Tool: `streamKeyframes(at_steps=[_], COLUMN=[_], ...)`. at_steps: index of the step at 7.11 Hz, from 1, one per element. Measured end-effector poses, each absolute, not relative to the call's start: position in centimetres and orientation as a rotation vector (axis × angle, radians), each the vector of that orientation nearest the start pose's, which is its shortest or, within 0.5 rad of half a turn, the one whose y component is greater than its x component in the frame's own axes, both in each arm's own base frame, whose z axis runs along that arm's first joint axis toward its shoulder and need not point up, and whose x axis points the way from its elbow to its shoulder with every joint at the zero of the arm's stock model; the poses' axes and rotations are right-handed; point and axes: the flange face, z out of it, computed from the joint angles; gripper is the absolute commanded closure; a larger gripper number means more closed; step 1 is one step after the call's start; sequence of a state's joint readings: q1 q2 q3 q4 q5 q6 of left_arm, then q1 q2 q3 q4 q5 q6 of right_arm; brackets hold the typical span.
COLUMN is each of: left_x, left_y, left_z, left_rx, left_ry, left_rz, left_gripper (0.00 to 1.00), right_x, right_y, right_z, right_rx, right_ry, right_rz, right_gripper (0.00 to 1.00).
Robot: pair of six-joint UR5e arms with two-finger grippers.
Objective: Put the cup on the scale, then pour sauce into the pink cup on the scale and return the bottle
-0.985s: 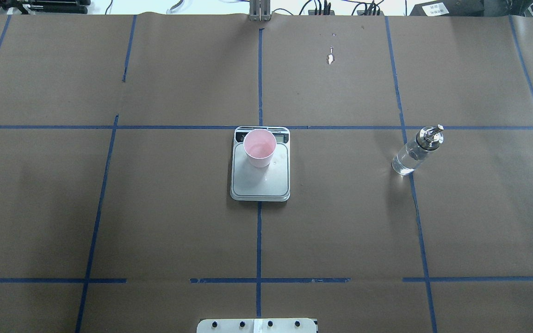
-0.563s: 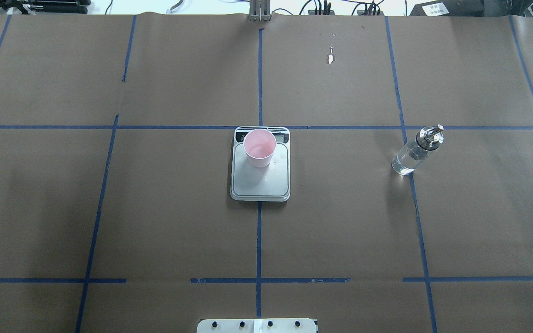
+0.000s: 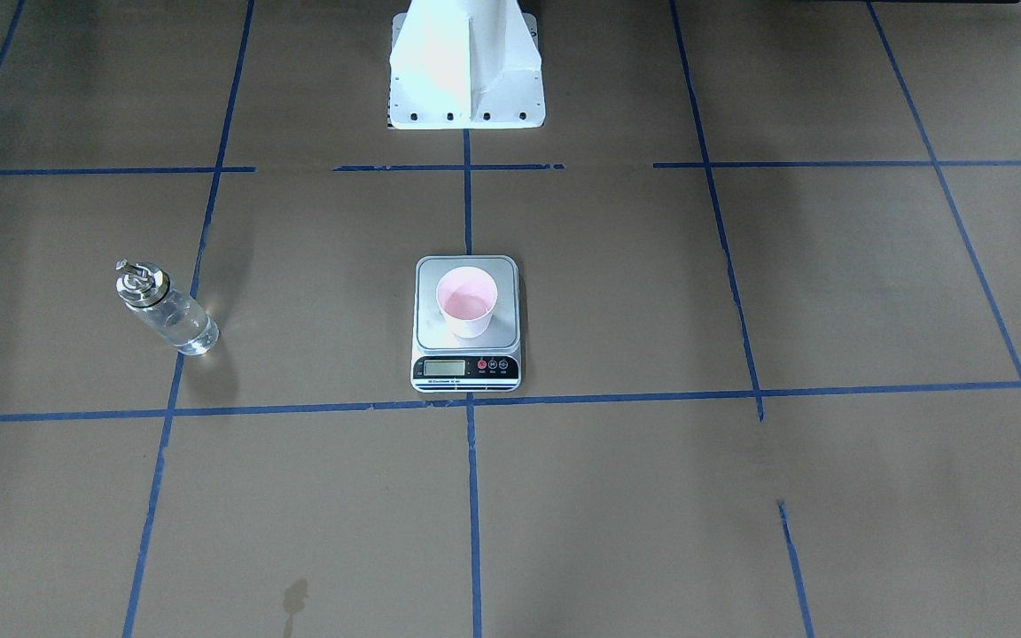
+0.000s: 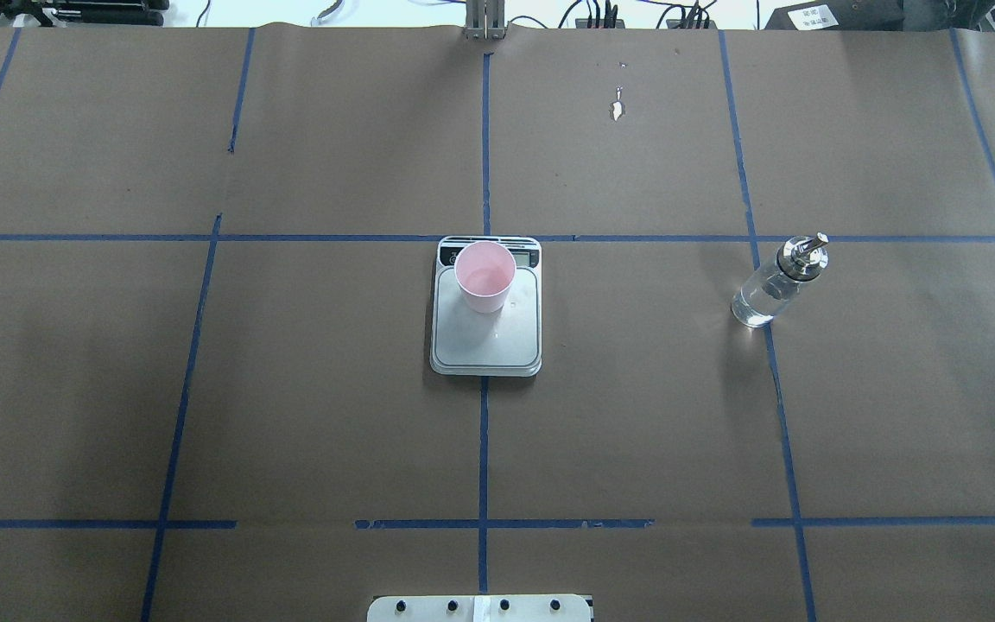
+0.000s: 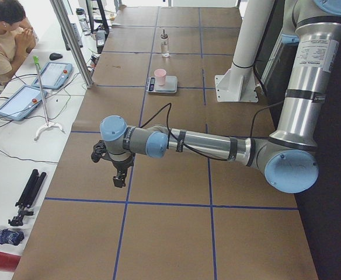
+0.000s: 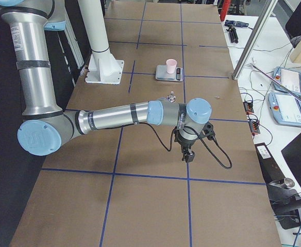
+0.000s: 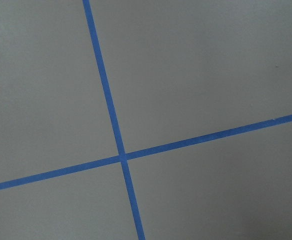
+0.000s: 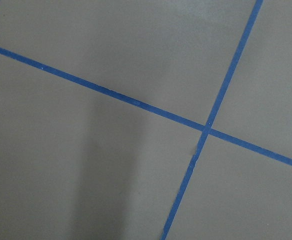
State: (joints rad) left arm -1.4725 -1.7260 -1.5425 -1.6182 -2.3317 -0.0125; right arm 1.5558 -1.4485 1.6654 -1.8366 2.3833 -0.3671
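Nothing moved: cup (image 4: 484,276) on scale (image 4: 486,345), bottle (image 4: 770,289) apart; left gripper (image 5: 119,178), right gripper (image 6: 187,154) far off, jaw state untellable.

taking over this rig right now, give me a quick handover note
The left gripper and the right gripper hang over opposite ends of the brown-paper table, carrying nothing; open or shut cannot be told.
The small pale pink paper cup stands on the flat silver-grey digital scale, near its display.
The small clear glass bottle with a silver spout stands free on the robot's right, part full.
Done: cup placed.
Left: check the cup; whether sauce is in it is unclear.
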Motion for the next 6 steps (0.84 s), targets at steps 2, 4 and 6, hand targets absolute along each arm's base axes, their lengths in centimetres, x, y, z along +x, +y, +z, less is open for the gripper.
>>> streamKeyframes(at_steps=[2,4,6], left_x=[-1.0,-1.1,-1.1], left_y=[-56.8,-56.7,-56.6], left_z=[58.8,58.7,58.5], left_rx=[0.114,0.115,0.118], left_ry=[0.765,0.768,0.774], left_rz=[0.116,0.109,0.109], left_gripper=[0.00,0.00,0.00], right_x=[5.1,4.9,4.9], right_y=[-53.2,-53.3,-52.2], right_z=[57.4,57.2,58.0], right_rx=[0.091,0.080,0.104], right_ry=[-0.847,-0.871,-0.871], right_rz=[-0.286,-0.244,-0.251], right_gripper=[0.00,0.00,0.00])
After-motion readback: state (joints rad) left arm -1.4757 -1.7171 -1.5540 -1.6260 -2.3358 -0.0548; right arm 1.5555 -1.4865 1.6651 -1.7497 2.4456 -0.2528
